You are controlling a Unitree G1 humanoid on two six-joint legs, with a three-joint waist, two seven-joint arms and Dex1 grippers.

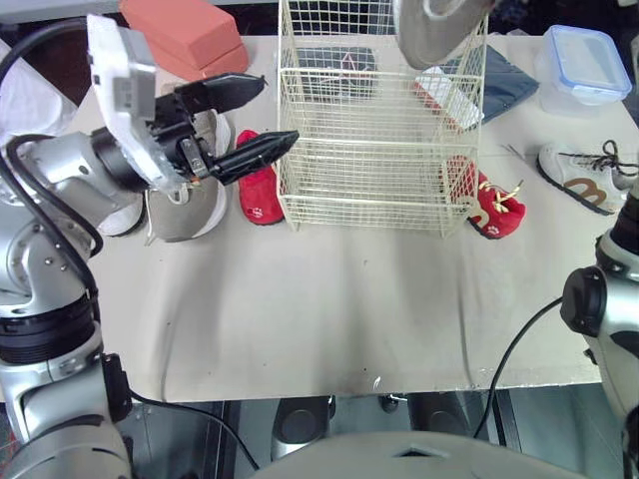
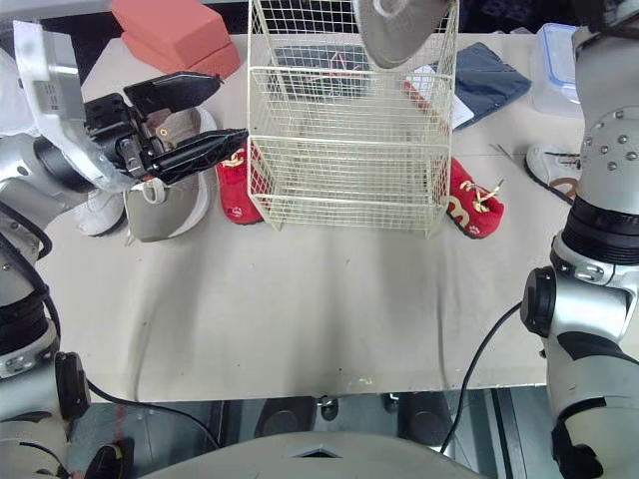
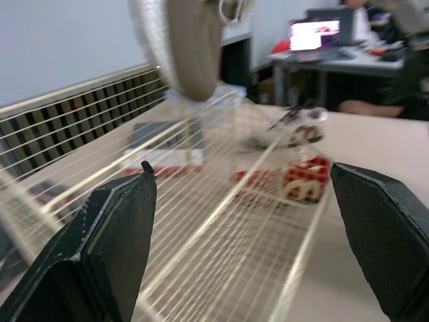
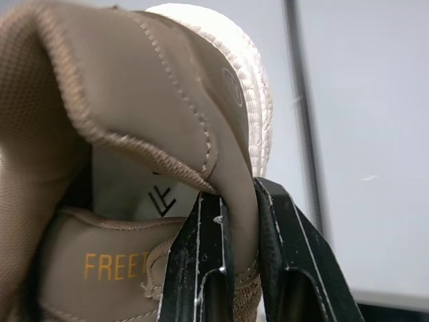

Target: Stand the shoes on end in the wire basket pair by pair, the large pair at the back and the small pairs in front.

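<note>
I seem to be in an office or lab room. Beyond my cloth-covered counter (image 1: 329, 319) stands a cluttered desk (image 3: 362, 64) with a lit laptop (image 3: 314, 33). What looks like a seated person (image 3: 379, 106) is beside it. The wall is plain and pale, with a long slatted grille (image 3: 67, 117) running low along it.

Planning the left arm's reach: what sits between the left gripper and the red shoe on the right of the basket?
The wire basket stands between them; the left wrist view shows that red shoe through its mesh, past the open jaws.
</note>
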